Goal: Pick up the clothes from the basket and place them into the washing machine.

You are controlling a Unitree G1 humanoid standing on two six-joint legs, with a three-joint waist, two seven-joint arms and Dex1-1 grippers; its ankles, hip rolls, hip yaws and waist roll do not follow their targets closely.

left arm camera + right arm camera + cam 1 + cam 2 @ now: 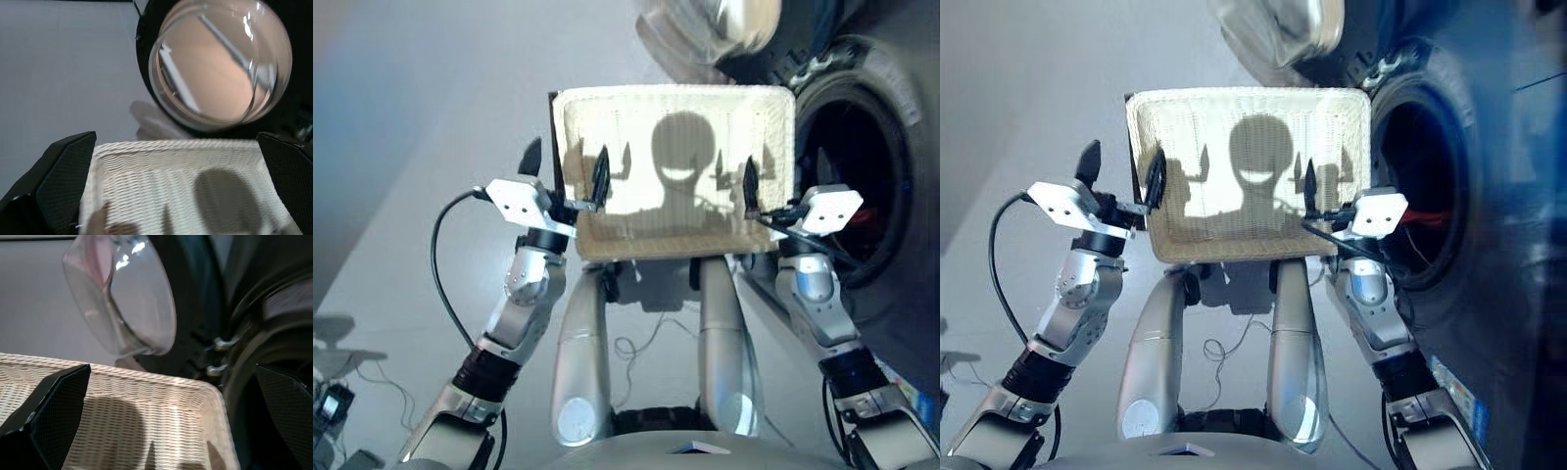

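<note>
The floor [401, 176] is plain, smooth and pale grey. Bright light makes dark shadows on it. Thin wires [636, 348] lie loose on the floor. Something small and dark, maybe a plug [333, 403], sits nearby.

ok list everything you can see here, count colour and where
basket: one, cream-white wicker, empty, in front of the robot between both pincers
washing machine: one, dark grey, to the robot's right, porthole open
glass door: one, clear with black rim, swung open beyond the basket
garment: one, orange-red, inside the drum; no others visible
cables: several, black ones by both arms and thin ones on the floor
left pincer: black fingers, open, at the basket's left edge
right pincer: black fingers, open, at the basket's right edge
</note>
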